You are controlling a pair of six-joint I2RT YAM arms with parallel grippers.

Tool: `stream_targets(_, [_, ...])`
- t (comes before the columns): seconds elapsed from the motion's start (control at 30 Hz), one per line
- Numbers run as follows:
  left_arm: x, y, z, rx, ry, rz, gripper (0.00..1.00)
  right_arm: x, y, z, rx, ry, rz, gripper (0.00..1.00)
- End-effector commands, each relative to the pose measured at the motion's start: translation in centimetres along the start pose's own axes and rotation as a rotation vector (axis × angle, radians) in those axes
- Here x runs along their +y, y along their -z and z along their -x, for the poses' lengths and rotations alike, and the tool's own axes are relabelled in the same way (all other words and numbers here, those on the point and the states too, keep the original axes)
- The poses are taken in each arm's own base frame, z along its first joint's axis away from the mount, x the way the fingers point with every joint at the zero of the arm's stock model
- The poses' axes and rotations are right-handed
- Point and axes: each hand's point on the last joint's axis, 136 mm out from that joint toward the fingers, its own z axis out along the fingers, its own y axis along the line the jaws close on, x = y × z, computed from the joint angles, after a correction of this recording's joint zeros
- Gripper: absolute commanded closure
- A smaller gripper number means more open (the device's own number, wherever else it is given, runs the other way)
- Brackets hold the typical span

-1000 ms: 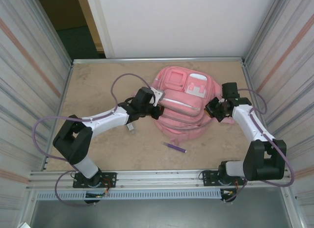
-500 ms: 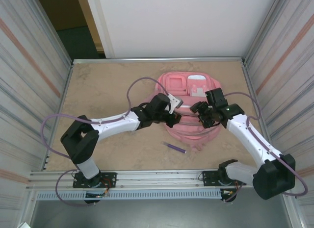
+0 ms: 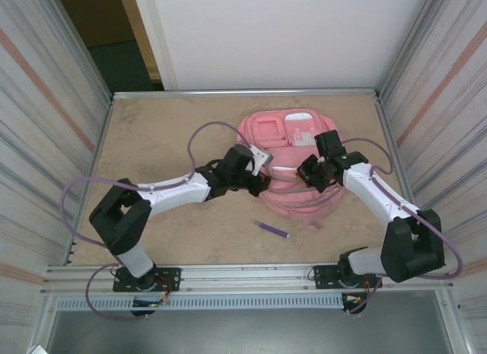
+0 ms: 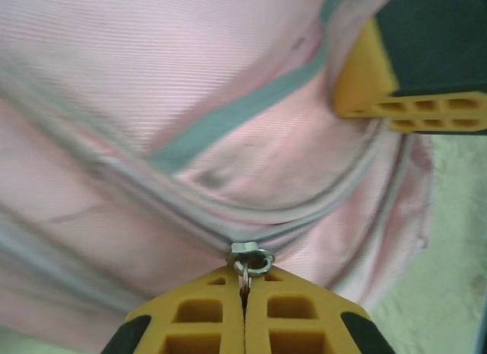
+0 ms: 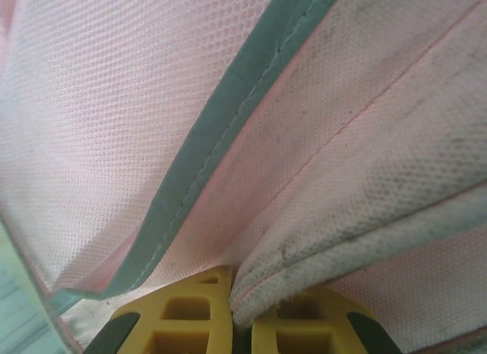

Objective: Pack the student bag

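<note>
1. The table [image 3: 152, 141] is a beige surface, walled in by ribbed metal panels at the sides and a white board at the back.
2. The student bag [image 3: 285, 179] lies flat on the far right-of-centre part of the table, its pink front pockets and white-and-pink patch facing up. It sits between the two arms. The wrist views show its pink mesh fabric [image 4: 152, 87] [image 5: 114, 103] crossed by grey zip bands.
3. The left arm [image 3: 171, 192] reaches diagonally from its base to the bag's left side, with a purple cable looping over it.
4. The right arm [image 3: 373, 190] bends in from the right edge to the bag's right side.
5. The left gripper [image 3: 261, 188] presses against the bag's left half. In its wrist view the yellow pads [image 4: 245, 282] are closed together, pinching the tab of a zipper pull.
6. The right gripper [image 3: 306, 175] rests on the bag's right half. In its wrist view the pads [image 5: 240, 293] are clamped on a fold of the bag's fabric. One of its fingers [image 4: 396, 95] appears at the upper right of the left wrist view, on the bag.
7. A purple pen [image 3: 272, 229] lies on the table just in front of the bag's near edge, apart from both grippers.
8. The zipper pull [image 4: 249, 259], a small metal ring and slider, sits where the grey zip bands meet, touching the left pads' tips.
</note>
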Motion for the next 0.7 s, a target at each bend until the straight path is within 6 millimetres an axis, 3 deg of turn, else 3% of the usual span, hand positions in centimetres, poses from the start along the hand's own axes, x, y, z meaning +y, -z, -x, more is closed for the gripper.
stream_targets(0.0, [4.7, 2.9, 0.0, -0.007, 0.001, 0.128, 1.0, -0.9, 0.9, 2.2, -0.014, 0.107, -0.033, 1.0])
stream_targets(0.1, [5.9, 3.4, -0.3, 0.006, 0.026, 0.117, 1.0, -0.5, 0.8, 2.8, 0.025, 0.152, -0.004, 1.0])
stream_targets(0.2, [5.2, 2.8, 0.5, -0.012, 0.017, 0.075, 1.0, 0.1, 0.3, 3.3, 0.055, 0.165, 0.012, 1.0])
stream_targets(0.23, [4.6, 2.6, 1.0, -0.021, 0.026, 0.046, 1.0, 0.4, 0.2, 3.3, 0.069, 0.154, 0.023, 0.95])
stream_targets(0.3, [2.8, 1.9, 1.8, -0.033, 0.015, -0.009, 1.0, 1.2, -0.1, 2.7, 0.101, 0.117, 0.055, 0.7])
stream_targets(0.43, [-1.0, 0.6, 3.1, -0.063, -0.055, -0.055, 1.0, 1.7, -0.2, 0.9, 0.113, -0.003, 0.027, 0.5])
stream_targets(0.6, [-4.0, -1.0, 3.9, -0.07, -0.095, -0.104, 1.0, 1.8, -0.2, -1.2, 0.051, -0.098, 0.015, 0.42])
stream_targets(0.67, [-4.4, -1.5, 3.8, -0.063, -0.105, -0.114, 1.0, 2.2, -0.4, -1.6, 0.042, -0.092, 0.028, 0.48])
